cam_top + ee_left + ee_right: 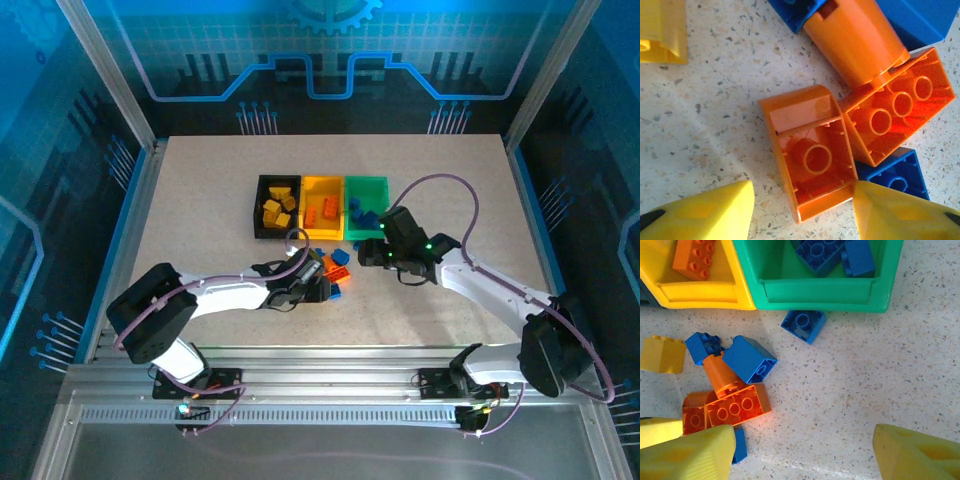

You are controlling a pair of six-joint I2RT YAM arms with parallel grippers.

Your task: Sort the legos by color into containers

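An upturned orange lego (812, 150) lies hollow side up on the table between the fingers of my left gripper (802, 212). The right finger touches its corner and a gap remains on the left, so the gripper is open around it. Beside it lie another orange lego (897, 107), an orange cylinder (855, 37) and blue legos (897, 175). My right gripper (802, 450) is open over bare table, with nothing between its fingers. In front of it are the green container (820, 292) holding blue legos (832, 252) and the yellow container (700, 294) holding an orange one (694, 257).
The black container (262, 205) with yellow legos stands left of the yellow container (323, 181) and the green one (366, 180). Loose blue legos (803, 325) and a yellow lego (662, 355) lie just in front of the containers. My left gripper hangs over the pile, the right one over bare table to the right of it.
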